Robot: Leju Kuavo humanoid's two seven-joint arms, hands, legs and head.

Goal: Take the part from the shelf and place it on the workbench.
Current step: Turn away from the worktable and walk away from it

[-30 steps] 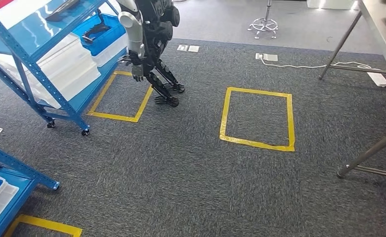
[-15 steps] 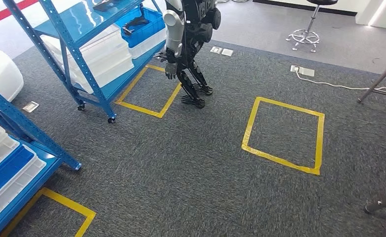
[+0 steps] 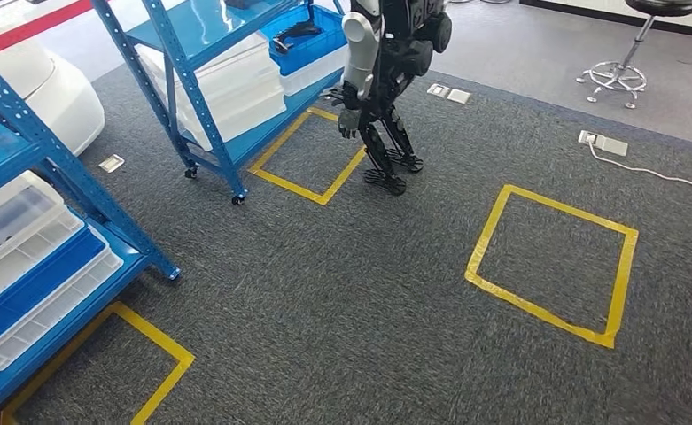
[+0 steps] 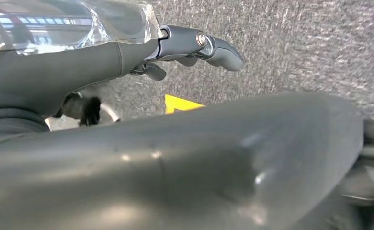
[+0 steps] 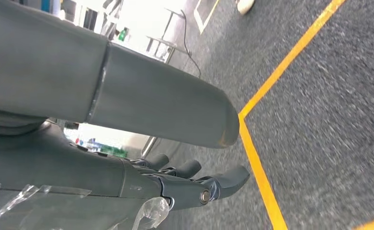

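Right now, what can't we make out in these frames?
- Part in the blue bin on the far shelf, head view: too small to identify.
- Near shelf: cut by the frame edge.
- Left hand fingers: partly behind the robot's body.
- Right hand: partly cut off by the frame edge.

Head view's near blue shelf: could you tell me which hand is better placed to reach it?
Probably left: the blue shelf stands on that side, and left hand and right hand both hang empty over carpet.

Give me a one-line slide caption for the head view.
Second humanoid robot stands beside blue metal shelf of white plastic bins; yellow tape squares mark grey carpet.
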